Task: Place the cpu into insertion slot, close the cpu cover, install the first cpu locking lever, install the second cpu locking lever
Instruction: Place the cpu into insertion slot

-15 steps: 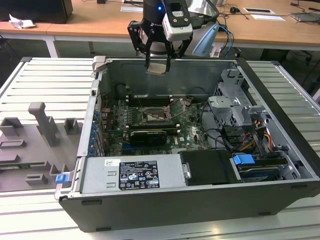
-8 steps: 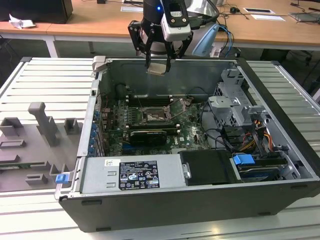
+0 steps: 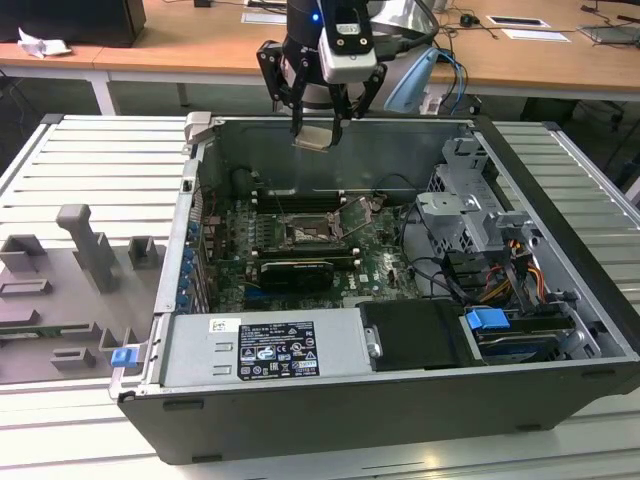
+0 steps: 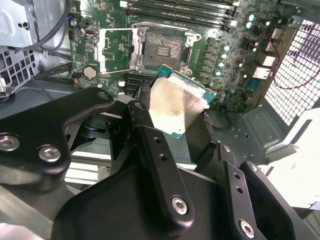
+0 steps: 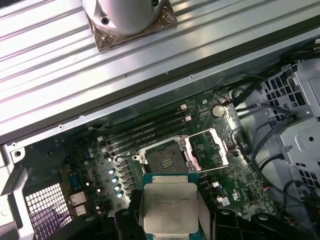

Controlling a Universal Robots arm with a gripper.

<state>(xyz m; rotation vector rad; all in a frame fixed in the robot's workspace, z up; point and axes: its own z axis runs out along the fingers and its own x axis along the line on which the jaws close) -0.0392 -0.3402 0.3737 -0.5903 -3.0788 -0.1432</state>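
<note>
Exterior view: your gripper (image 3: 318,128) hangs above the back wall of the open case (image 3: 350,410), fingers (image 4: 155,150) clamped on the cpu (image 3: 316,138). Inside, on the motherboard (image 3: 385,270), the slot (image 4: 162,50) has its pins exposed and the cover (image 4: 116,50) is swung open beside it. Case sits on the ribbed table (image 3: 80,160); grey fixtures (image 3: 85,245) at the exterior view's left, wooden desks (image 3: 180,55) behind.

Silver-grey ribbed metal worktable (image 3: 60,150) carries everything. Open black computer tower case (image 3: 400,420) lies on its side across table's middle, open face upward. Grey moulded plastic fixture with upright blocks (image 3: 75,285) sits on table at exterior view's left, just beside case. Table ribs show beyond case on exterior view's right.
</note>
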